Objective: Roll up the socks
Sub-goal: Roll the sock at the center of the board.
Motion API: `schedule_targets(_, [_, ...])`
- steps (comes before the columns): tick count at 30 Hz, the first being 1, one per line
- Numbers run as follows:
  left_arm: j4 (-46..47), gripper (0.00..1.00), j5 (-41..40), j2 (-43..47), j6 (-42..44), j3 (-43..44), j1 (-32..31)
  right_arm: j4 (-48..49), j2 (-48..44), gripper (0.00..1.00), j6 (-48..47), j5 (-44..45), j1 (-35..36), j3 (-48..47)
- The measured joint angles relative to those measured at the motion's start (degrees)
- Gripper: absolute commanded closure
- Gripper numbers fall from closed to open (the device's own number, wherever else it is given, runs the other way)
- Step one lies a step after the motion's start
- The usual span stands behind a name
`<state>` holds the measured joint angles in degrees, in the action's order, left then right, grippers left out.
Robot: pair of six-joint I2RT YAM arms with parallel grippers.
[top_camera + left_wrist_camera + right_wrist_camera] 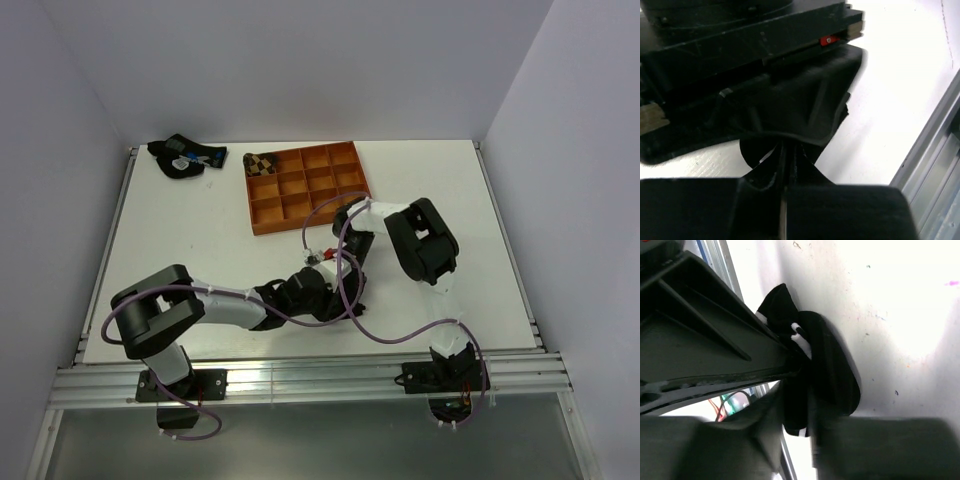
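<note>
1. Left hand: fingers pressed together with almost no gap, pinching a thin edge of black fabric.
2. Right hand: fingers only a little apart, one on each side of the black sock, both touching it and opening to let go of it.
3. Black sock: white stripes visible, bunched into a thick fold, low against the white tabletop, caught between the two hands.
4. Place of both hands in the top view: a little toward 6 o'clock from the middle of the tabletop, tips very close together, the sock itself hard to make out there under the dark wrists.
5. Left arm reaching in from about 8 o'clock of that spot; right arm bent over it from about 1 o'clock.
6. At 12 o'clock from the hands, apart from them: orange tray with many small compartments.
7. In the tray's corner compartment at 10 o'clock: argyle sock, brown and black, rolled up.
8. At 9 o'clock from the tray, near the far edge of the tabletop: dark bundle with blue and white marks.
</note>
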<state>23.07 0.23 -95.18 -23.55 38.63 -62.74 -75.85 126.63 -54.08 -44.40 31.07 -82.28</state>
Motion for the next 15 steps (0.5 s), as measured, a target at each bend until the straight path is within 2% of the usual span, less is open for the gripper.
schedule_targets(2, [0.2,1.00,0.0,-0.6,-0.3,0.3,0.0,0.1,-0.4,0.55,0.6,0.0,-0.3,0.2])
schedule_targets(5, [0.9,1.00,0.0,-1.3,-1.4,0.6,0.2,0.6,-2.5,0.49,0.8,0.5,-0.5,1.4])
schedule_targets(15, [1.1,1.00,2.1,-1.4,-5.4,0.2,2.8,8.9,-13.0,0.46,3.4,3.0,-6.4,5.3])
